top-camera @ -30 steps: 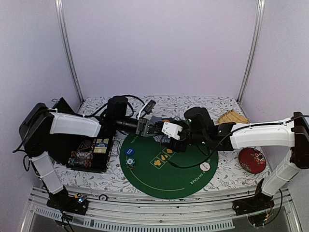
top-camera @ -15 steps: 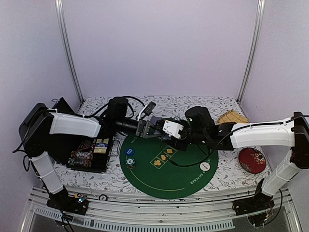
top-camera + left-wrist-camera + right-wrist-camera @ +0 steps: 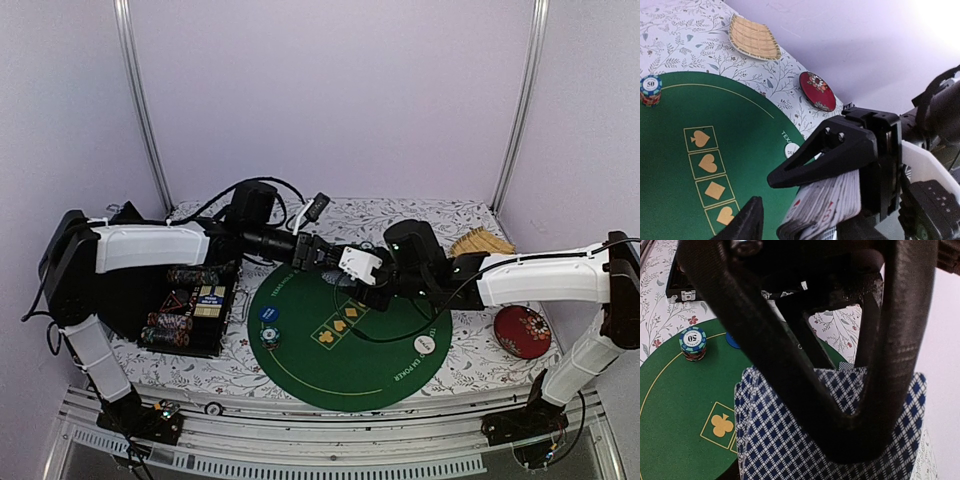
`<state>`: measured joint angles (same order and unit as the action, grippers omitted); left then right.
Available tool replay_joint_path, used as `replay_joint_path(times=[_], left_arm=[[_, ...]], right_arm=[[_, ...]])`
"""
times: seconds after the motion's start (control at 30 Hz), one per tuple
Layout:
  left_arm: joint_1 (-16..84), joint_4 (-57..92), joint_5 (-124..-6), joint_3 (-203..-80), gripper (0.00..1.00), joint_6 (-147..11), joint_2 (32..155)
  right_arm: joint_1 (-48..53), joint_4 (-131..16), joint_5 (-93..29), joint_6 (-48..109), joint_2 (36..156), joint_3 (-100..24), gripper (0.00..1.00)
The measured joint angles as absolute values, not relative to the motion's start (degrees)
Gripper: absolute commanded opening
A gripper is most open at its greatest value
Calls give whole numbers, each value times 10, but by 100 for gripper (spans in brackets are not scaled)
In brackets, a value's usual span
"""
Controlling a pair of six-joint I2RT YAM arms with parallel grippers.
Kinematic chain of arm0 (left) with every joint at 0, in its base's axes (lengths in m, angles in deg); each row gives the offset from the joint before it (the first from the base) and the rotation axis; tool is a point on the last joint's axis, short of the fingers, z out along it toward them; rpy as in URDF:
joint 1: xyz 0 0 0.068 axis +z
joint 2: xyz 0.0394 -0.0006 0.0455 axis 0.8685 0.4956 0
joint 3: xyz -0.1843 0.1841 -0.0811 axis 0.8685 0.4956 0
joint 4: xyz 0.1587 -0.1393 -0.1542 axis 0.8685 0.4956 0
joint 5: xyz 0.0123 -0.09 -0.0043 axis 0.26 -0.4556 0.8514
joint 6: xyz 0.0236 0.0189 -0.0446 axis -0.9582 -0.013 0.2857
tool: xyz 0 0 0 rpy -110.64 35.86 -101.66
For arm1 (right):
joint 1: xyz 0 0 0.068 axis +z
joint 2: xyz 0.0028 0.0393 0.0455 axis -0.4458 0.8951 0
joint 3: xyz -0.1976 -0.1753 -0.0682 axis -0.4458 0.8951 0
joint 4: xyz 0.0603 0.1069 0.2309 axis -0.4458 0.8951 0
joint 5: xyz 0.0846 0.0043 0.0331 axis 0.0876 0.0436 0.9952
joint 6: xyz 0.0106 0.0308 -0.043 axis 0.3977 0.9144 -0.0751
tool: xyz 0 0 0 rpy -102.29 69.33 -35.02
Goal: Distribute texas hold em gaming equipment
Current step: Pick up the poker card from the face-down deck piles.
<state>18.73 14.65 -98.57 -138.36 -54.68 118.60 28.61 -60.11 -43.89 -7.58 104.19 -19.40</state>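
My right gripper (image 3: 363, 279) is shut on a deck of playing cards (image 3: 785, 435) with blue diamond backs and holds it above the far part of the green mat (image 3: 345, 375). The deck's edge shows in the left wrist view (image 3: 827, 202) under the right gripper's black finger (image 3: 830, 155). My left gripper (image 3: 318, 252) is open right beside the deck's end, with one finger (image 3: 742, 225) in view. A chip stack (image 3: 270, 338), a blue disc (image 3: 267, 313) and a white disc (image 3: 425, 345) lie on the mat.
A black case (image 3: 190, 310) with more chips stands left of the mat. A red round dish (image 3: 522, 331) lies at the right and a wicker tray (image 3: 480, 243) at the back right. Cables hang under both arms.
My left arm has moved a little toward the back of the table. The right gripper with the deck has barely moved.
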Motion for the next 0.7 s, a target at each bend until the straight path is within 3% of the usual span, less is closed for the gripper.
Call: replay_joint_path(times=[0.17,0.37,0.53,0.7], left_arm=[[181,198,-937,-1391,39,-587,1169],[181,214,-916,-1386,39,-602,1145],[181,215,-912,-1377,53,-603,1140],[182,214,-915,-1372,55,-606,1133]], right_arm=[[285,-598,-440,-71,1042,-190,51],[285,-596,-439,-70,1042,-186,51],[285,-595,-439,-70,1042,-186,50],[285,-595,-438,-70,1041,-186,50]])
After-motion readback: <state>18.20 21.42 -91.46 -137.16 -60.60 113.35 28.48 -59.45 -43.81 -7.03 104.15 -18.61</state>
